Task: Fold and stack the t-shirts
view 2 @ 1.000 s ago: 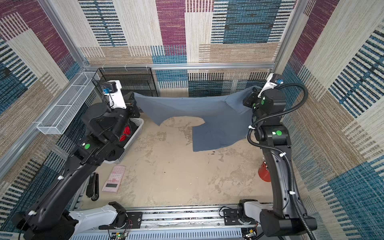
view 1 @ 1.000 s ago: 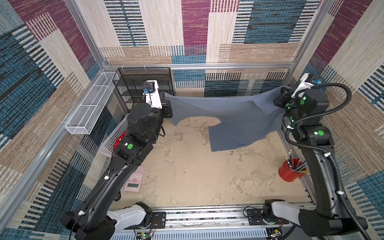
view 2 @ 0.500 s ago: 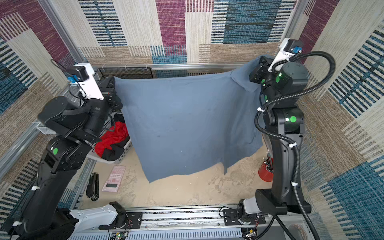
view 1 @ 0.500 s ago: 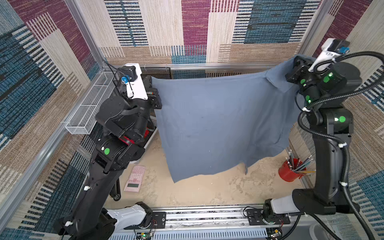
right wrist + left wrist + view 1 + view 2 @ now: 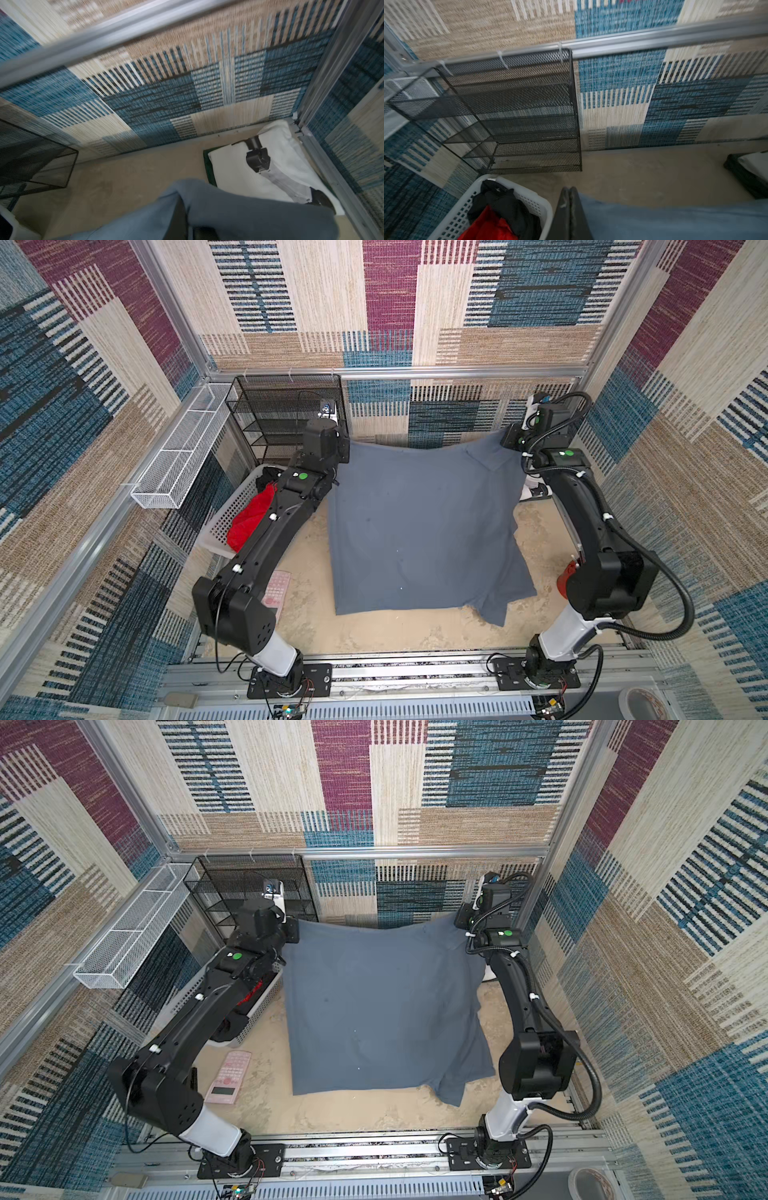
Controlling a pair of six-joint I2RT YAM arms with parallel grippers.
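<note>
A large slate-grey t-shirt [image 5: 419, 526] [image 5: 378, 1011] lies spread over the sandy table, its far edge lifted and sagging between my two grippers. My left gripper [image 5: 345, 448] [image 5: 569, 190] is shut on the far left corner; the cloth [image 5: 664, 220] trails off beside its closed fingers. My right gripper [image 5: 506, 440] is shut on the far right corner, where the cloth [image 5: 239, 214] drapes over its fingers [image 5: 179, 218]. A folded white t-shirt with black patches [image 5: 234, 174] lies on a dark green one [image 5: 208, 166] in the far right corner.
A white perforated basket [image 5: 226, 522] [image 5: 535, 199] with red and black clothes stands at the left. Behind it are a black mesh rack [image 5: 286, 418] and a white wire tray [image 5: 178, 456]. A pink calculator [image 5: 228, 1077] lies near the front left; a red cup [image 5: 564, 578] stands behind the right arm.
Both arms have come down and moved back toward the far wall. The grey t-shirt, hanging high like a curtain half a second ago, now lies spread over the table.
</note>
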